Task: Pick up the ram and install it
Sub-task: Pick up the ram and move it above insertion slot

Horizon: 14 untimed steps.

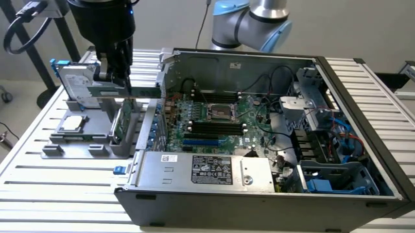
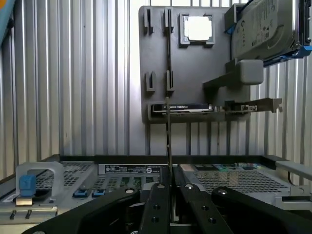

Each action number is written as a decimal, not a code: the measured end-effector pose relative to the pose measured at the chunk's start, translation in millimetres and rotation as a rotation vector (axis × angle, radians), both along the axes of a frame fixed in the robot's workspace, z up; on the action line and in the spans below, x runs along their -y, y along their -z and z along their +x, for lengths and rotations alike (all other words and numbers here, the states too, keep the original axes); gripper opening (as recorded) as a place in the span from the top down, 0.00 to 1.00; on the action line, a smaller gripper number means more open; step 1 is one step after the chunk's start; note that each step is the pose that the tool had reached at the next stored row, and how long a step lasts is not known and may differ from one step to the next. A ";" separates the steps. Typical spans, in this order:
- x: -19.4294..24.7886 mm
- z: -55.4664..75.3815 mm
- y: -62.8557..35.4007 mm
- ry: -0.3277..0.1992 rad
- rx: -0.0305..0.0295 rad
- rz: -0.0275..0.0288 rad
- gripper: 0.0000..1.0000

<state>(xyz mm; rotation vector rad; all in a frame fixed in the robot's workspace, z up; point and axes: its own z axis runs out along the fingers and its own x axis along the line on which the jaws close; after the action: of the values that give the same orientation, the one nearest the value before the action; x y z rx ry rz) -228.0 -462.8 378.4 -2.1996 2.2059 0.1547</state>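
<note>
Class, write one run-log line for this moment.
gripper: shut on ram | ram: held above grey holder, outside computer case

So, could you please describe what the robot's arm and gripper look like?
The arm has silvery-grey tubes and light-blue joint caps. The gripper is black, below a black cylindrical wrist, with a black cable looping beside it. Its fingers are black linked bars with round fasteners.

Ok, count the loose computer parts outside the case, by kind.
ram: 2
expansion card: 1
hard drive: 1
CPU: 1
Total: 5
</note>
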 end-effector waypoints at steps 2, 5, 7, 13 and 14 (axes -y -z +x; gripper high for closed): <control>0.0 9.0 -0.1 -0.001 0.0000 0.0037 0.86; 0.0 22.5 -0.1 -0.002 0.0001 0.0096 0.86; 0.1 31.8 -0.1 -0.003 0.0000 0.0141 0.86; 0.1 59.1 -0.1 -0.003 0.0000 0.0288 0.86; 0.1 63.5 -0.1 -0.003 0.0001 0.0310 0.86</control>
<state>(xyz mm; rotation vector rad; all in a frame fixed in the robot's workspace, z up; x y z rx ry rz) -164.5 -462.9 378.5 -2.1871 2.1851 0.1875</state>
